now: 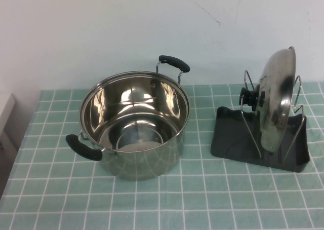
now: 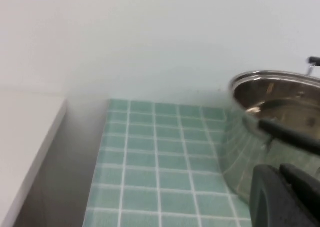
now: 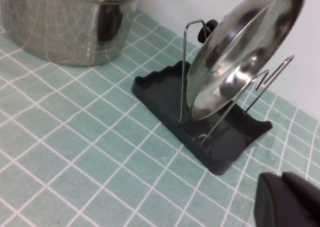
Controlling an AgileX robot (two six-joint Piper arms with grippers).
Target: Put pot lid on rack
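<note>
Steel pot lid point(image 1: 276, 101) upright in rack point(image 1: 233, 139), left end effector point(image 2: 285, 197) and right end effector point(image 3: 290, 199) empty, both closed.

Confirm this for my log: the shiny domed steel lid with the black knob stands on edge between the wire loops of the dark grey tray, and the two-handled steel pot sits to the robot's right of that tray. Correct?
One detail is wrong. The shiny domed steel lid does stand on edge between the wire loops of the dark grey tray, but the high view shows the two-handled steel pot to the robot's left of the tray. Neither the left gripper nor the right gripper holds anything.
</note>
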